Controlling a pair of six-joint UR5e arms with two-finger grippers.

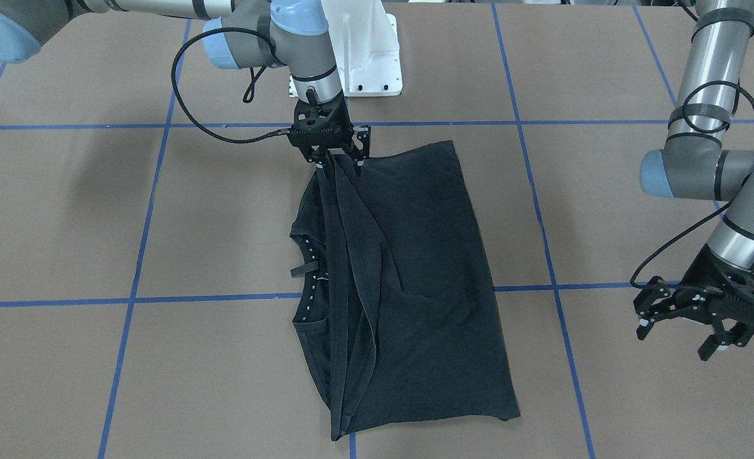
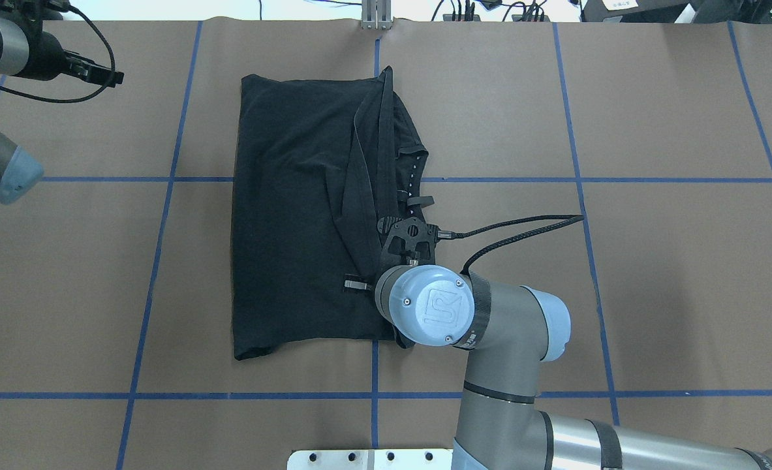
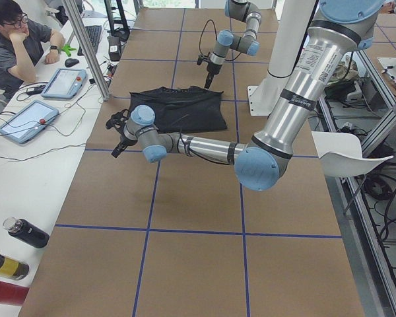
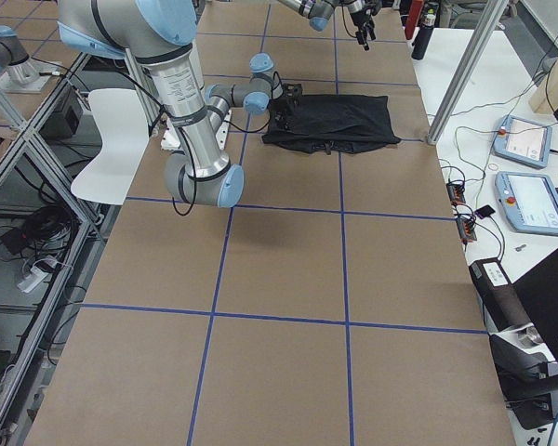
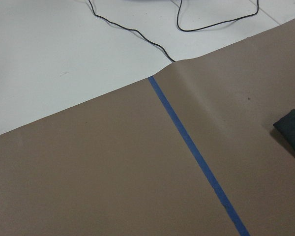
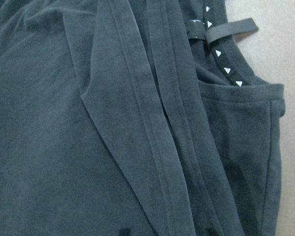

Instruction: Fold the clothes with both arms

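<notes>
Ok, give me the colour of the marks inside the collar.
White triangles on the black T-shirt; clearest in the right wrist view.

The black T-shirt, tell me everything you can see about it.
The T-shirt is soft black knit, folded into a rough rectangle lying on the brown table. Its collar, lined with small white triangles, shows along one long side. The right end effector pinches a lifted fold at the end nearest the robot's base.

T-shirt (image 1: 427,268) lies mid-way across the table (image 1: 606,191), collar toward the robot's right, with the right gripper (image 1: 338,162) at its robot-side edge, the pedestal base (image 1: 367,57) behind that, and the left gripper (image 1: 675,343) well apart beyond the shirt's far-left corner.
</notes>
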